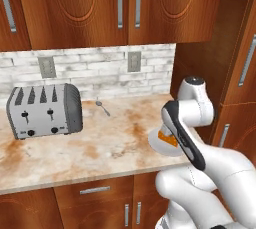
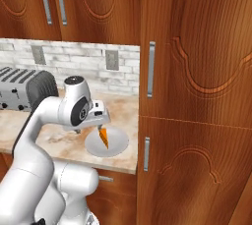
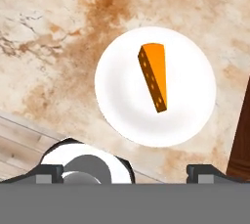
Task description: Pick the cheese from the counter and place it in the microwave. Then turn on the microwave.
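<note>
The cheese (image 3: 155,76) is an orange wedge with small holes, lying on a white plate (image 3: 114,103) near the counter's (image 1: 100,148) right front edge. It also shows as the cheese (image 2: 104,137) (image 1: 167,138) on the plate (image 2: 118,146) in both base views. My gripper (image 2: 102,121) hangs just above the plate, pointing down. In the hand view the gripper (image 3: 127,171) is open, its fingertips (image 3: 205,171) wide apart with nothing between them, and the cheese lies ahead of them. The microwave is out of view.
A silver four-slot toaster (image 1: 44,110) stands at the counter's left, and a spoon (image 1: 102,107) lies near the brick back wall. A tall wooden cabinet (image 2: 197,121) with bar handles rises right beside the plate. Upper cabinets (image 1: 120,8) hang over the counter.
</note>
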{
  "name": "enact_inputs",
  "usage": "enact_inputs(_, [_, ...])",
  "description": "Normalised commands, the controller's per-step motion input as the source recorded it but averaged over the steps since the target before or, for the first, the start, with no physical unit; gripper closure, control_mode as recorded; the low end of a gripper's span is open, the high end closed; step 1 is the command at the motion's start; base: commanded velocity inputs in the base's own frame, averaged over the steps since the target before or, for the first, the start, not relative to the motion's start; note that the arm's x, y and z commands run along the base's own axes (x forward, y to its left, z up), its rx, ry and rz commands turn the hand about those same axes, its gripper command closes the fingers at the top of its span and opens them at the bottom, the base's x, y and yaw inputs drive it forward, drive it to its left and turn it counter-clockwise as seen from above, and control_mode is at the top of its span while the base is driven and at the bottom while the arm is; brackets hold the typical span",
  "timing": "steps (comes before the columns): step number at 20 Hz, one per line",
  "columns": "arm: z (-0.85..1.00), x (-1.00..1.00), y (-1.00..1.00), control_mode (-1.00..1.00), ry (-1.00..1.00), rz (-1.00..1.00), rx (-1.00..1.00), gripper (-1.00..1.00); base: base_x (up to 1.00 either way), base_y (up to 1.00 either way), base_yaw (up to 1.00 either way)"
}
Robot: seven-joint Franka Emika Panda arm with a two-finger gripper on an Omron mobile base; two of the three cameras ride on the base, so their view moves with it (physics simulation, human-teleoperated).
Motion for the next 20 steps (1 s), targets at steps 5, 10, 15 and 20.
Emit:
enact_inputs(5, [-0.29, 0.22, 0.0, -1.0, 0.0, 0.0, 0.02, -1.0, 0.0, 0.0, 0.0])
enact_inputs(10, [-0.24, 0.24, -0.02, -1.0, 0.0, 0.0, 0.01, -1.0, 0.0, 0.0, 0.0])
enact_inputs(15, [-0.18, 0.23, -0.05, -1.0, 0.0, 0.0, 0.0, -1.0, 0.0, 0.0, 0.0])
enact_inputs(20, [-0.19, 0.24, -0.04, -1.0, 0.0, 0.0, 0.0, -1.0, 0.0, 0.0, 0.0])
